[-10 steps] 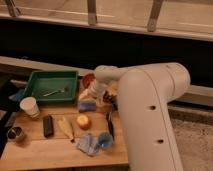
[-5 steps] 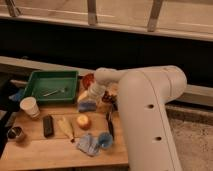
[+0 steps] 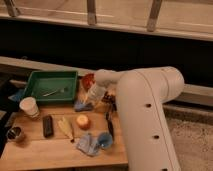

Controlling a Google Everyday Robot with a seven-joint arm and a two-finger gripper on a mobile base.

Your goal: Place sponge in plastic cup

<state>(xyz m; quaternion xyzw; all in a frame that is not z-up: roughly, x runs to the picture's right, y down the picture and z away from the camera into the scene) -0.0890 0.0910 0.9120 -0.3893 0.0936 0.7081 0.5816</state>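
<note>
The small blue sponge (image 3: pixel 82 106) lies on the wooden table (image 3: pixel 40 152), just below the green tray. My gripper (image 3: pixel 92 97) hangs at the end of the big white arm (image 3: pixel 145 105), directly over the sponge and touching or nearly touching its top right. The bright blue plastic cup (image 3: pixel 105 140) sits near the table's front edge, beside a crumpled grey-blue rag (image 3: pixel 88 144). The cup is well in front of the gripper.
A green tray (image 3: pixel 37 80) holding a utensil (image 3: pixel 53 92) stands at the back left. A white paper cup (image 3: pixel 29 106), a metal cup (image 3: pixel 15 133), a black block (image 3: pixel 48 126), a yellow item (image 3: pixel 66 127), an orange fruit (image 3: pixel 83 121) and a red object (image 3: pixel 88 80) surround the work area.
The arm has hardly moved; the gripper stays over the sponge, lowered slightly.
</note>
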